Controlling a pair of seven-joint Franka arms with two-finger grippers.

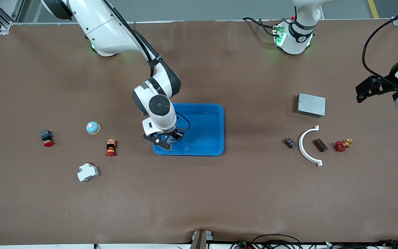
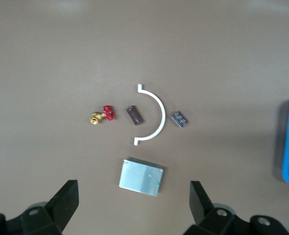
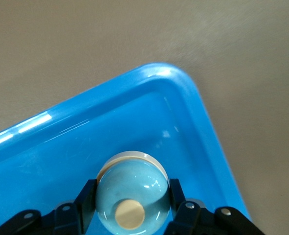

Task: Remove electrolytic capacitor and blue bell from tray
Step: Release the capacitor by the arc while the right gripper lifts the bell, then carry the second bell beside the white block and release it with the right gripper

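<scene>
My right gripper is down inside the blue tray, at the corner nearest the front camera toward the right arm's end. It is shut on a light blue bell with a cream button; one finger presses each side. A second light blue bell sits on the table toward the right arm's end. The brown capacitor lies inside a white curved piece; it also shows in the left wrist view. My left gripper is open and empty, high over the table by its own end.
A grey metal box lies under the left wrist camera. A small dark part and a red and brass valve flank the white curve. Two red button switches and a white breaker lie toward the right arm's end.
</scene>
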